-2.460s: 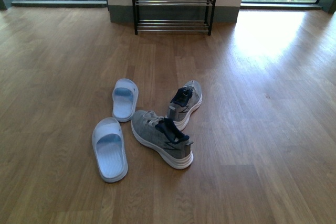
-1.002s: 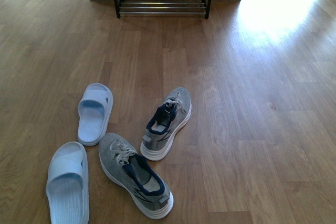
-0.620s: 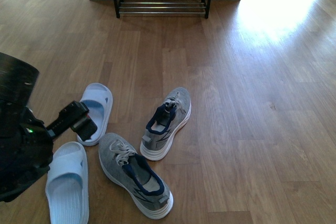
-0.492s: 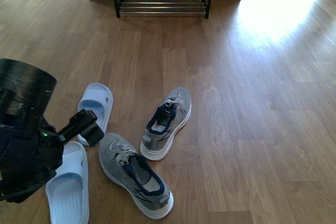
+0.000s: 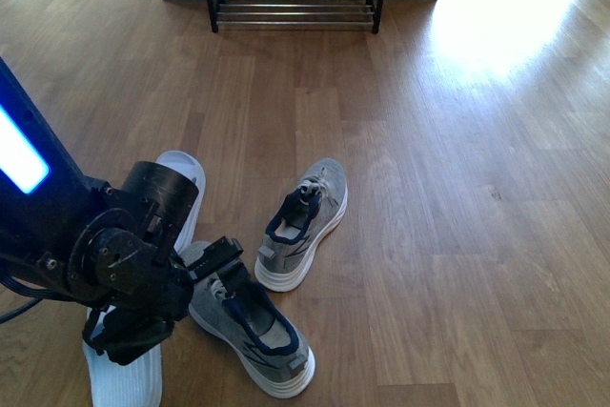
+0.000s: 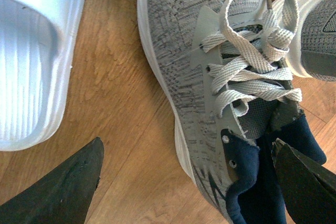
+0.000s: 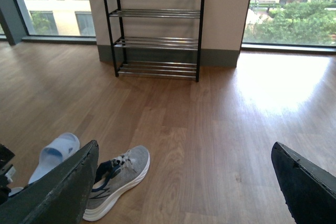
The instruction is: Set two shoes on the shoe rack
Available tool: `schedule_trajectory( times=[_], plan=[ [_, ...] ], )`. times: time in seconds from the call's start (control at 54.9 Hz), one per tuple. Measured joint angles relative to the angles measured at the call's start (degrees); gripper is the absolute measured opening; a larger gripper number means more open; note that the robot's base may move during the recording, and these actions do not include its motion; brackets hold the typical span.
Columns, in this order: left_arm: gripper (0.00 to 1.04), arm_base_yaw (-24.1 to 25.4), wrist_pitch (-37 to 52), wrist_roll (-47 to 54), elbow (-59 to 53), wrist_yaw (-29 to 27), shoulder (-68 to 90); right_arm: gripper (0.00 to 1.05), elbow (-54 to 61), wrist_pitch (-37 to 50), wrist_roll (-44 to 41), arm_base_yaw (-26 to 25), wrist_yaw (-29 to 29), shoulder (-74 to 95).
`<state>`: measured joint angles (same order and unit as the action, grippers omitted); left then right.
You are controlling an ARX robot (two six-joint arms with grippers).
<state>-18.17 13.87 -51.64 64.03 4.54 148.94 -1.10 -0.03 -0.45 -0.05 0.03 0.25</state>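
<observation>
While your left arm hangs low over the wooden floor (image 5: 457,188), its left fingers (image 6: 63,187) are spread wide over the nearer grey sneaker (image 6: 210,77), laces up, gripping nothing. The second sneaker (image 5: 305,221) lies just beside it, and the light-blue slides (image 5: 124,383) are partly hidden by the arm. Your right fingers (image 7: 58,192) are wide too, empty. The shoe rack (image 7: 157,24) stands well apart, bare, against the wall.

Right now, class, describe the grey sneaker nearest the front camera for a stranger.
From the black shoe rack, come down the floor to the light-blue slides. Beside them is the grey sneaker under the left hand; its twin lies closer to the rack.
</observation>
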Motion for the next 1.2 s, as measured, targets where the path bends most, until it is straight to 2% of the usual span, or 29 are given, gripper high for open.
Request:
schedule_trajectory(
  times=[0.456, 0.693, 0.966, 1.203],
  plan=[
    [0.95, -1.92, 0.00, -1.51, 10.62, 1.20, 11.47, 0.95, 0.00, 0.00, 0.00, 0.00, 0.00, 0.00],
    [0.62, -2.25, -0.04, -0.22, 11.47, -0.72, 12.41, 0.95, 0.00, 0.00, 0.00, 0.00, 0.00, 0.00],
    [0.02, -1.70, -2.29, 2.47, 10.49, -4.39, 11.43, 0.95, 0.00, 0.00, 0.00, 0.00, 0.00, 0.00],
    [0.02, -1.60, -1.84, 5.27, 9.35, -8.07, 10.62, 0.95, 0.00, 0.00, 0.00, 0.00, 0.00, 0.00]
  ],
)
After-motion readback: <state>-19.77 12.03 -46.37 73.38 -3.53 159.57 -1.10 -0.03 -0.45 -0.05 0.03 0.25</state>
